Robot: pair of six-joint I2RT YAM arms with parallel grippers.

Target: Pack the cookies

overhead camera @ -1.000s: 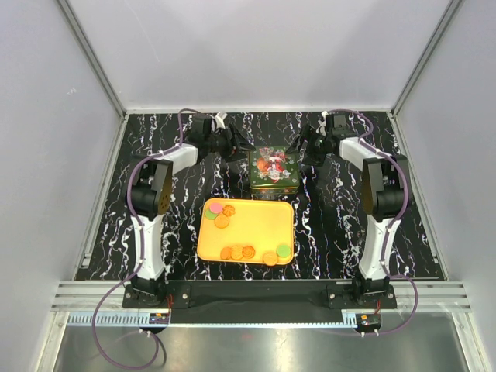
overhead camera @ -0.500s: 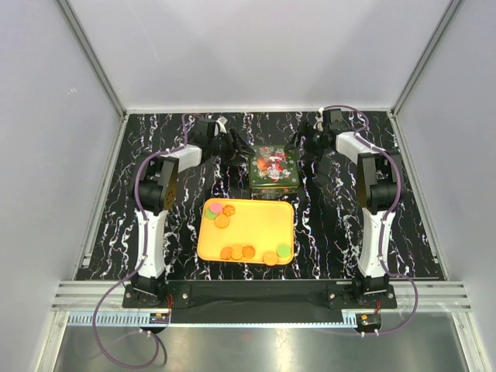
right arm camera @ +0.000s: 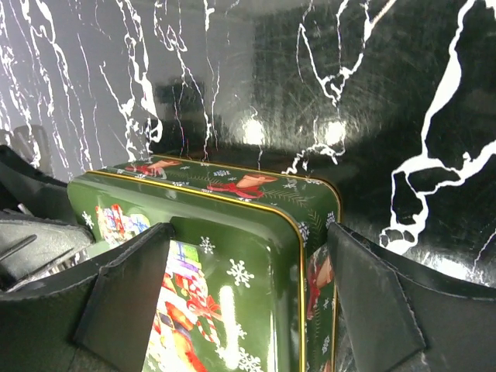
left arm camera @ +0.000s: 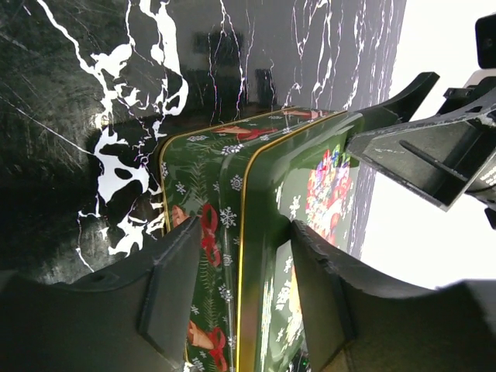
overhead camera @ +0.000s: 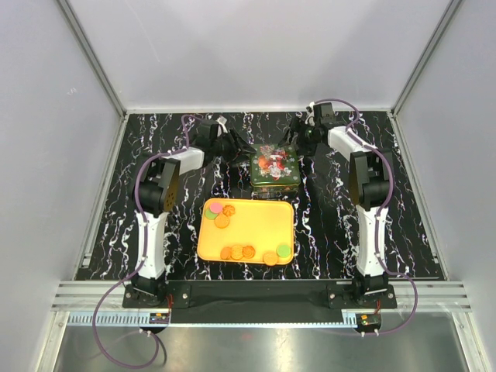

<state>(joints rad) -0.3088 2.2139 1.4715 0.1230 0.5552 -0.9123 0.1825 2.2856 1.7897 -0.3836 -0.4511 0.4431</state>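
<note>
– What is the biggest thing here?
– The black marbled table (overhead camera: 333, 232). On it, near the arm bases, lies a yellow-orange tray (overhead camera: 256, 225).
– And past the tray?
– A green Christmas tin (overhead camera: 274, 167) with its lid on, just beyond the tray's far edge.
– Where are the arms?
– Both reach to the tin's far end. The left gripper (overhead camera: 232, 145) is at its far left corner, the right gripper (overhead camera: 302, 139) at its far right corner.
– Are the jaws holding anything?
– No. In each wrist view the fingers stand spread with the tin showing between them; the left pair straddles the lid's edge, and neither pair is clamped on it.
– And the cookies (overhead camera: 237, 253)?
– All on the tray. A green, a pink and two orange ones sit in its far left corner; four orange and one green line its near edge.
</note>
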